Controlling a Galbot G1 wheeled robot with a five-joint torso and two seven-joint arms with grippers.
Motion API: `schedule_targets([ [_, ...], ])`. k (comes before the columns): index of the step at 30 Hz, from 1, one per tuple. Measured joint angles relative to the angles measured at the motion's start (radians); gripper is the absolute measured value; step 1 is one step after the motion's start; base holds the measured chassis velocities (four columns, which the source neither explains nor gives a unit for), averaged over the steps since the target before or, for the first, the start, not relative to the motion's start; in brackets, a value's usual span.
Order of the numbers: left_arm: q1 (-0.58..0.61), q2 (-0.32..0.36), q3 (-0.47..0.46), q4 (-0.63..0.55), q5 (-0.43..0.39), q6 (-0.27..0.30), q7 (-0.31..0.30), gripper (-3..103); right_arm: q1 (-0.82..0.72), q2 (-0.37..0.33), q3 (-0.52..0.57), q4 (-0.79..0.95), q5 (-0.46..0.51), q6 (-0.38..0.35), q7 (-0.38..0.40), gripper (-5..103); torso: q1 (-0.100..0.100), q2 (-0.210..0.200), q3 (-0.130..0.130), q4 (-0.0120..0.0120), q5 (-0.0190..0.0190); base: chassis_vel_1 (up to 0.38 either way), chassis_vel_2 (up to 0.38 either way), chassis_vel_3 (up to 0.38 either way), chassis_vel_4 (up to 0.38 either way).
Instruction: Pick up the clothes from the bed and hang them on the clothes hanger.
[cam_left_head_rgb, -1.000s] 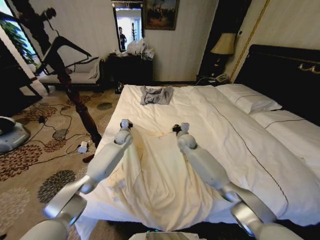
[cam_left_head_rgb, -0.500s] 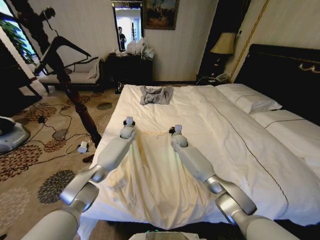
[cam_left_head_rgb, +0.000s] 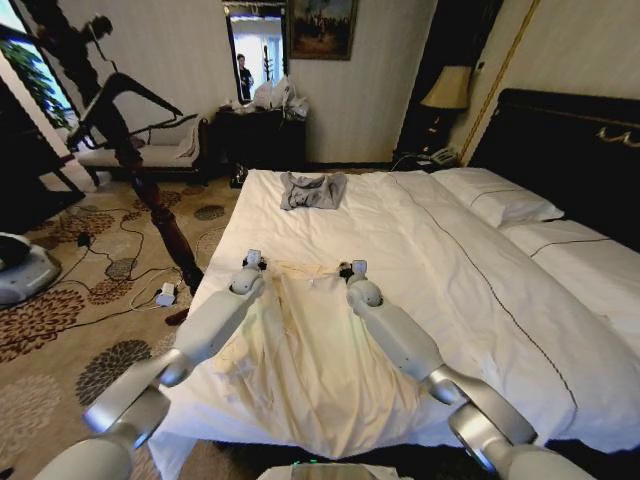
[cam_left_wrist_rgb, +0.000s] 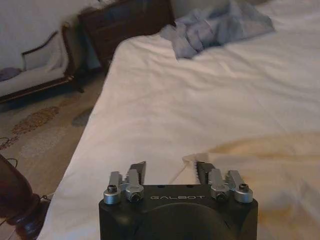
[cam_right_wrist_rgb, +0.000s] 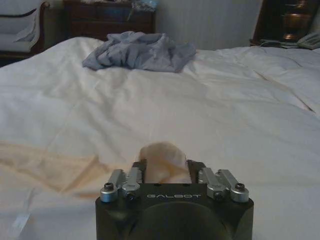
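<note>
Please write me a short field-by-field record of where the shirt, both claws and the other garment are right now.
shirt: cream shirt spread flat on the bed's near end
left claw: left claw at the shirt's top left corner, fingers apart around a fabric edge
right claw: right claw at the top right corner, a fold of cream fabric between its fingers
other garment: grey garment crumpled near the bed's far edge

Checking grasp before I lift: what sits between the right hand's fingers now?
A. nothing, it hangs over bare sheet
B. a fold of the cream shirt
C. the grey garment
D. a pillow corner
B. In the right wrist view a bunched fold of the shirt sits between the fingers of the right hand; the grey garment lies farther up the bed.
</note>
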Motion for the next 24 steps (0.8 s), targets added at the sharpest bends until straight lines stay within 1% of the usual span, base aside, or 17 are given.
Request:
schedule_targets([
  [1,0.005,0.014,0.004,-0.020,-0.003,0.010,0.006,63,-0.005,-0.014,-0.007,0.016,0.003,-0.011,0.003,51,0.000,0.000,0.000,0.0000,0.0000,0.000,0.000,0.000,0.000],
  [2,0.005,0.014,0.004,-0.020,-0.003,0.010,0.006,63,-0.005,-0.014,-0.007,0.016,0.003,-0.011,0.003,51,0.000,0.000,0.000,0.0000,0.0000,0.000,0.000,0.000,0.000],
  [4,0.022,0.050,0.007,-0.072,-0.015,0.026,0.016,74,-0.017,-0.036,-0.013,0.044,0.016,-0.033,0.011,61,0.000,0.000,0.000,-0.0002,0.0000,0.000,0.000,0.000,0.000],
  [5,0.022,0.050,0.007,-0.072,-0.015,0.026,0.016,74,-0.017,-0.036,-0.013,0.044,0.016,-0.033,0.011,61,0.000,0.000,0.000,-0.0002,0.0000,0.000,0.000,0.000,0.000],
  [8,0.056,0.099,0.006,-0.139,-0.046,0.044,0.025,89,-0.033,-0.071,-0.018,0.087,0.058,-0.072,0.025,78,0.000,0.000,0.000,0.0003,0.0000,0.000,0.000,0.000,0.000],
  [9,0.070,0.115,0.004,-0.160,-0.057,0.046,0.031,94,-0.040,-0.085,-0.019,0.099,0.063,-0.075,0.027,78,0.000,0.000,0.000,0.0003,0.0000,0.000,0.000,0.000,0.000],
  [10,0.070,0.115,0.004,-0.160,-0.057,0.046,0.031,94,-0.040,-0.085,-0.019,0.099,0.063,-0.075,0.027,78,0.000,0.000,0.000,0.0003,0.0000,0.000,0.000,0.000,0.000],
  [11,0.087,0.133,0.002,-0.183,-0.068,0.046,0.042,94,-0.047,-0.098,-0.019,0.114,0.068,-0.076,0.028,89,0.000,0.000,0.000,0.0000,0.0000,0.000,0.000,0.000,0.000],
  [12,0.100,0.146,-0.001,-0.198,-0.073,0.045,0.050,98,-0.055,-0.108,-0.019,0.130,0.073,-0.076,0.030,89,0.000,0.000,0.000,-0.0002,-0.0001,0.000,0.000,0.000,0.000],
  [14,0.118,0.159,-0.011,-0.211,-0.079,0.035,0.060,100,-0.062,-0.116,-0.016,0.148,0.078,-0.076,0.034,94,0.000,0.000,0.000,-0.0002,0.0001,0.000,0.000,0.000,0.000],
  [15,0.137,0.168,-0.027,-0.222,-0.095,0.011,0.079,100,-0.071,-0.123,-0.010,0.169,0.086,-0.076,0.040,97,0.000,0.000,0.000,0.0002,0.0002,0.000,0.000,0.000,0.000],
  [17,0.163,0.174,-0.057,-0.229,-0.128,-0.052,0.125,100,-0.085,-0.132,0.000,0.200,0.093,-0.076,0.047,100,0.000,0.000,0.000,0.0004,-0.0001,0.000,0.000,0.000,0.000],
  [18,0.175,0.176,-0.072,-0.232,-0.149,-0.099,0.157,100,-0.092,-0.138,0.004,0.216,0.094,-0.076,0.052,100,0.000,0.000,0.000,0.0005,-0.0001,0.000,0.000,0.000,0.000],
  [19,0.191,0.179,-0.094,-0.236,-0.186,-0.181,0.217,100,-0.105,-0.148,0.012,0.240,0.095,-0.076,0.057,100,0.000,0.000,0.000,0.0004,-0.0001,0.000,0.000,0.000,0.000],
  [20,0.191,0.179,-0.094,-0.236,-0.186,-0.181,0.217,100,-0.105,-0.148,0.012,0.240,0.095,-0.076,0.057,100,0.000,0.000,0.000,0.0004,-0.0001,0.000,0.000,0.000,0.000],
  [22,0.211,0.178,-0.122,-0.249,-0.261,-0.271,0.286,100,-0.127,-0.158,0.031,0.265,0.094,-0.075,0.064,100,0.000,0.000,0.000,-0.0002,0.0001,0.000,0.000,0.000,0.000],
  [24,0.226,0.167,-0.155,-0.268,-0.373,-0.304,0.311,100,-0.145,-0.164,0.049,0.278,0.091,-0.074,0.068,100,0.000,0.000,0.000,-0.0001,0.0001,0.000,0.000,0.000,0.000],
])
